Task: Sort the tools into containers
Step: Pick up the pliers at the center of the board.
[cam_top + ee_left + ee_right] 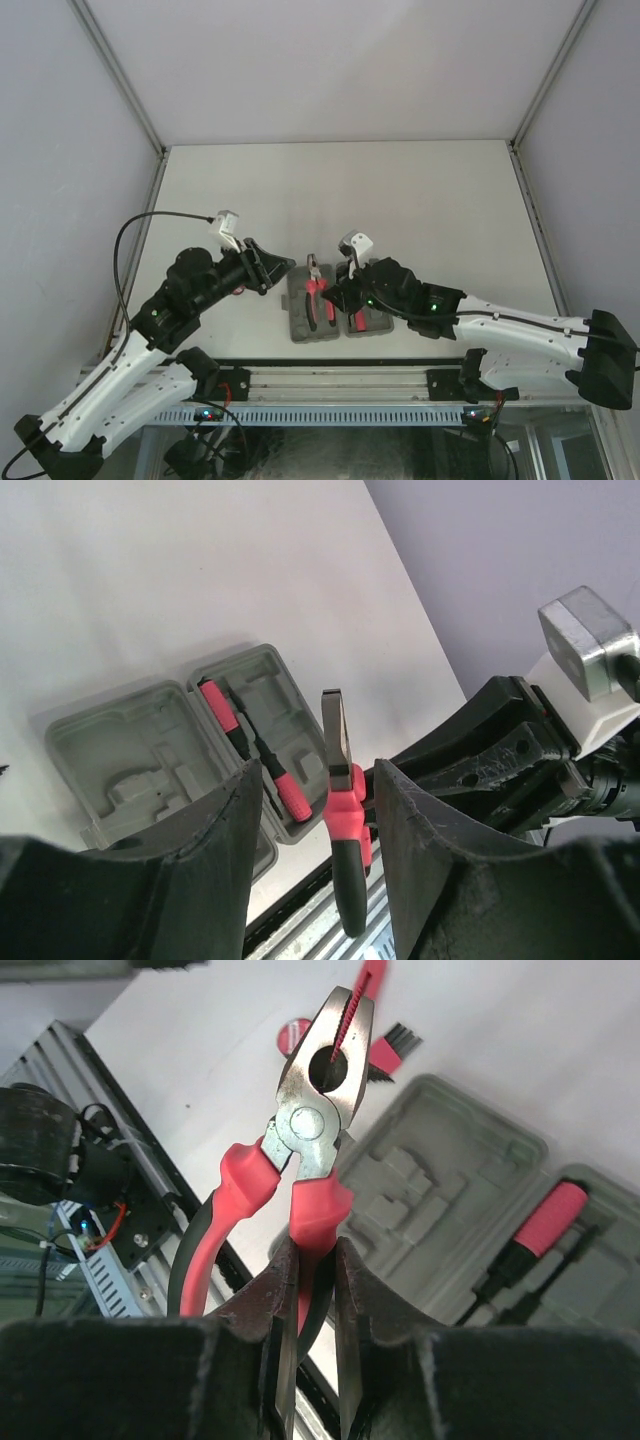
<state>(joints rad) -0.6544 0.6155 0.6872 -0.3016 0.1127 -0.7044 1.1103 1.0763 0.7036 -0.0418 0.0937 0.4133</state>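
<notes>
A white table (400,200) fills the middle of the overhead view, matte and evenly lit, with only soft shadows on it. Three plain grey-lavender walls close it in: a back wall (330,60), a left wall (60,150) and a right wall (600,180). Thin metal corner posts (123,85) run along the seams where the walls meet. Along the table's near edge lies an aluminium rail (330,378), and just below it a pale slotted strip (330,414).
</notes>
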